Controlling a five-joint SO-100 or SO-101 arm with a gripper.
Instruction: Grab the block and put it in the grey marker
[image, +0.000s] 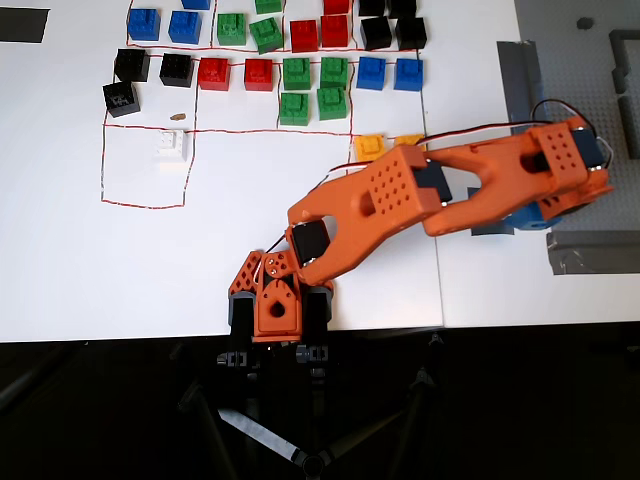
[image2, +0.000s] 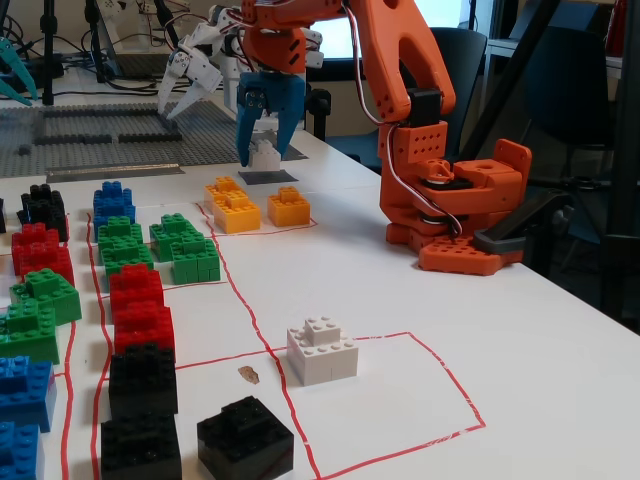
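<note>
In the fixed view my blue gripper (image2: 264, 154) is shut on the block (image2: 266, 158), a small white brick held between the fingertips. It hangs just above the grey marker (image2: 268, 177), a flat grey patch behind the yellow bricks. In the overhead view the orange arm reaches right; the blue gripper (image: 524, 214) shows under the wrist. There the marker (image: 487, 231) is mostly covered and the held block is hidden. A second white brick (image2: 322, 350) sits inside the red-outlined square (image: 170, 146).
Rows of black, red, green and blue bricks (image: 300, 75) fill the back of the white sheet. Yellow bricks (image2: 250, 208) lie to the left of the marker. A grey studded baseplate (image: 590, 110) and a long grey strip (image: 520, 90) lie at right. The arm's base (image: 275, 300) stands at the front edge.
</note>
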